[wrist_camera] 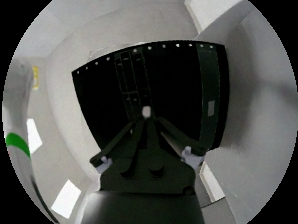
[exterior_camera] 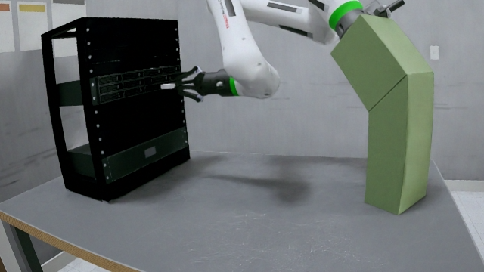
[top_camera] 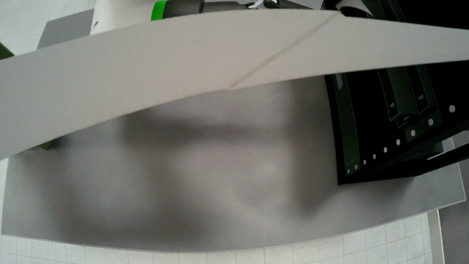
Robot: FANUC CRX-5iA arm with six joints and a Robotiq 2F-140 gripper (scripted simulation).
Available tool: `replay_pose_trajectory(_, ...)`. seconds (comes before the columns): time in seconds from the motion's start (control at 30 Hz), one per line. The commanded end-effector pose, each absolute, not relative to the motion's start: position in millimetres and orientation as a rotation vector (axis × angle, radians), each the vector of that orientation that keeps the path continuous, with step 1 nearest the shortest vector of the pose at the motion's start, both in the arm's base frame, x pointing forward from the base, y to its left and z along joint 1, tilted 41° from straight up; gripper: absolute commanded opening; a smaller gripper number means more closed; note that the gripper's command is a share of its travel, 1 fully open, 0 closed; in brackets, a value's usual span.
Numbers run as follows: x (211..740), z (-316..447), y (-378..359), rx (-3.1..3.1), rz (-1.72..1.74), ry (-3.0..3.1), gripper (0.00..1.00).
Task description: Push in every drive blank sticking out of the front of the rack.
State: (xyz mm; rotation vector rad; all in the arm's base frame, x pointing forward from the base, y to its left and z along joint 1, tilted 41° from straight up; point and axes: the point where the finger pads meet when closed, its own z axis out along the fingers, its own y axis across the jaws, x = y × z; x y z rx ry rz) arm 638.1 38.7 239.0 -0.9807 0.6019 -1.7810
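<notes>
The black rack [top_camera: 341, 177] [exterior_camera: 136, 121] [wrist_camera: 172, 75] stands upright on the table. Its drive unit [top_camera: 404, 99] [exterior_camera: 121, 86] [wrist_camera: 127, 72] has rows of dark drive fronts across the upper middle. The dark rendering does not show clearly which blanks stick out. My gripper [exterior_camera: 167, 86] [wrist_camera: 147, 111] is shut and empty, its pale fingertips together. It points at the rack front, by the lower edge of the drive unit towards its far end in the exterior view. Contact cannot be told. In the top view the fingertips are hidden behind a broad pale band.
A dark panel with a grey label [exterior_camera: 150, 152] [wrist_camera: 211, 108] fills the rack's lower part. A tall bent green column [exterior_camera: 386, 151] stands on the grey table [top_camera: 227, 205] [exterior_camera: 265, 227], opposite the rack. The pale band [top_camera: 183, 62] crosses the top view and blocks much of its view.
</notes>
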Motion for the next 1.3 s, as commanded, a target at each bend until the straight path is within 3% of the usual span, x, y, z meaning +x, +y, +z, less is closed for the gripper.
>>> replay_pose_trajectory(0.0,637.9,239.6,39.0,-0.98,-1.781,0.601,0.1)
replay_pose_trajectory(1.27,646.2,245.1,39.3,-0.98,-1.781,0.601,0.1)
